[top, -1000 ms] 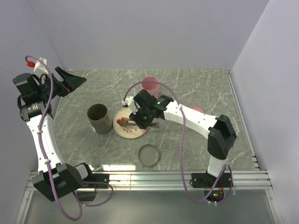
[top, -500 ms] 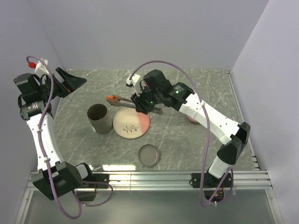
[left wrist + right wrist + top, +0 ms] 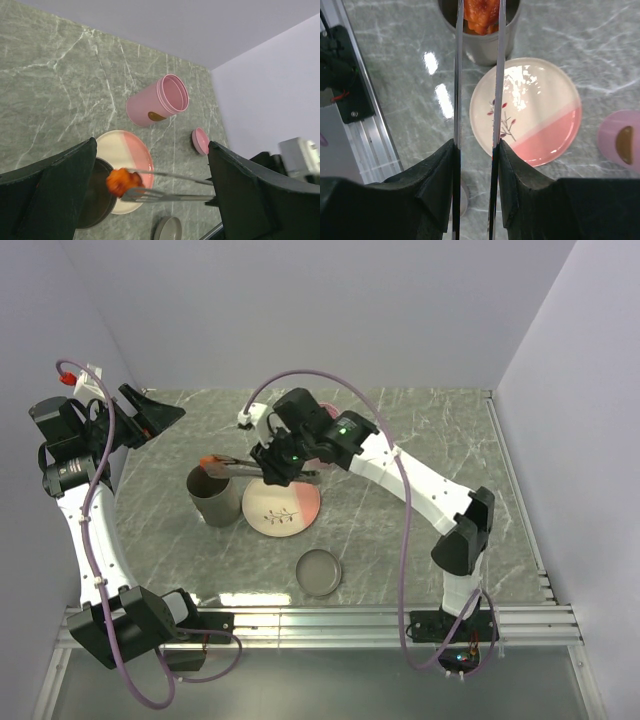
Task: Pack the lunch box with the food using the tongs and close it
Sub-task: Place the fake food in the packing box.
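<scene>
We note a grey-green marble-patterned table [image 3: 430, 430], veined white, enclosed by plain pale lavender walls [image 3: 320, 310] on three sides. An aluminium rail [image 3: 340, 625] runs along its near edge, with light glare just beside it.

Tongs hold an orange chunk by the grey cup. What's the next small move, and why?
Probably ease the right gripper open a little so the tongs let the chunk fall into the grey cup. In the right wrist view the chunk appears to hang over the cup's open mouth.
</scene>
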{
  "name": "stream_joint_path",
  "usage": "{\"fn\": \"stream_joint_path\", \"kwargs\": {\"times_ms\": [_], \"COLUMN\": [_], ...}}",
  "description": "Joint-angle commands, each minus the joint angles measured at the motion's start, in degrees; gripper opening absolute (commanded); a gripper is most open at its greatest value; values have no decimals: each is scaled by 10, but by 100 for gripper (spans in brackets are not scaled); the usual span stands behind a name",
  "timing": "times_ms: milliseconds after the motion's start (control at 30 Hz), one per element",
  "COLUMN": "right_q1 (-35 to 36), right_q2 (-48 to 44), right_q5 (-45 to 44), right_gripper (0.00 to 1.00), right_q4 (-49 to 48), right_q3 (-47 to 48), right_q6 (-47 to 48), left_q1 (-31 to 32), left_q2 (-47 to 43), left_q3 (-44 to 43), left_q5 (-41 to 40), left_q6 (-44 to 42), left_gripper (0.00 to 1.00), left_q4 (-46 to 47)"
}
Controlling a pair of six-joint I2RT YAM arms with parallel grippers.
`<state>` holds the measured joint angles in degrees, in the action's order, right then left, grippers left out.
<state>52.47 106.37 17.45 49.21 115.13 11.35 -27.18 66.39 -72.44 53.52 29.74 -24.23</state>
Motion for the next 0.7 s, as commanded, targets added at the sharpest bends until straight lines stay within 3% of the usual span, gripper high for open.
{"fn": "stream_joint_path", "kwargs": {"times_ms": [0,333,667], "right_q1": [14,23,23], "right_q2": [11,51,67], "right_q5": [7,-8,-8], "right_gripper": [35,38,52], "right_q4": [-8,-26,-19], "right_q3": [26,43,69], "right_q6": [-5,-12,-15], "left_q1": [-3,-3,-3], "left_q2": [-13,-16,-17], "left_q3": [0,4,0], "left_q5": [8,9,6], "left_q6": [13,14,8], "left_gripper": [99,99,99], "left_q4": [37,38,32]}}
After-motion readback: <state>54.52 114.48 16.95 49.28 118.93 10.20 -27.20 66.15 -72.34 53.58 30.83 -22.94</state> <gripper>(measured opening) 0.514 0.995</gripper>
